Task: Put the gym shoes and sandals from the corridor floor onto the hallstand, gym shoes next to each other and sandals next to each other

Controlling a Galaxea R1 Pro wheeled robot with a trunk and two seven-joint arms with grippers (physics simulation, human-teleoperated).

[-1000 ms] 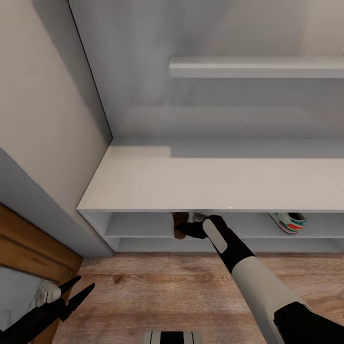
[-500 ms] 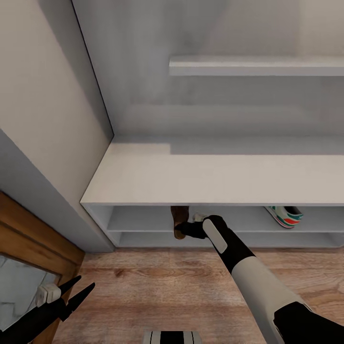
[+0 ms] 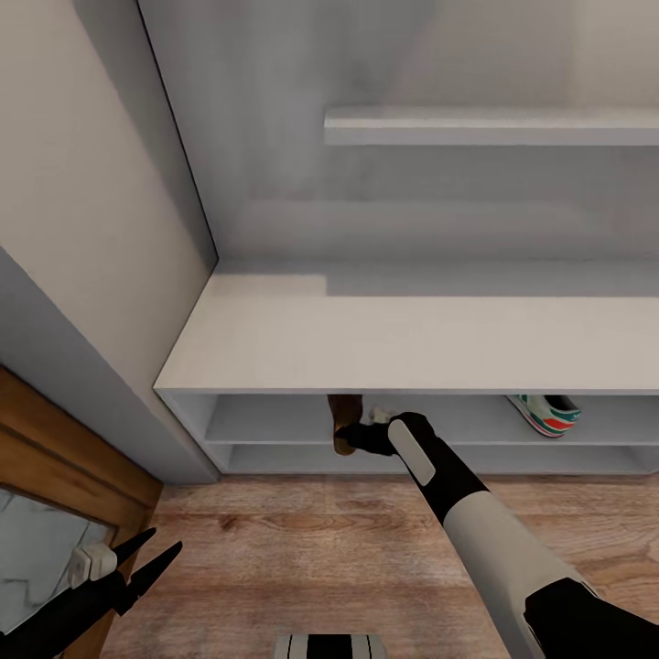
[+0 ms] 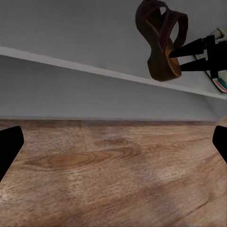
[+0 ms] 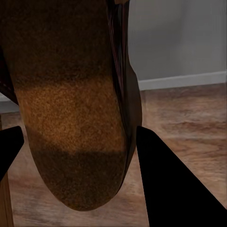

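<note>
A dark reddish-brown sandal (image 3: 343,423) stands on edge at the front of the hallstand's (image 3: 412,343) upper shoe shelf, just under the bench top. My right gripper (image 3: 355,437) is shut on it. The left wrist view shows the sandal (image 4: 163,38) with the right gripper (image 4: 176,60) pinching its sole side. Its tan sole (image 5: 71,109) sits between the right fingers (image 5: 170,184). One gym shoe (image 3: 547,414), white with green and red, lies on the same shelf further right. My left gripper (image 3: 165,542) hangs open low over the corridor floor (image 3: 320,549).
A wall shelf (image 3: 494,126) juts out above the bench. A grey wall panel (image 3: 101,256) and a wooden door frame (image 3: 64,467) close off the left side. A lower shoe shelf (image 3: 513,453) runs beneath the upper one.
The head view shifted slightly about a second ago, then held still. The right gripper and sandal stay at the shelf front; the left arm has not moved.
</note>
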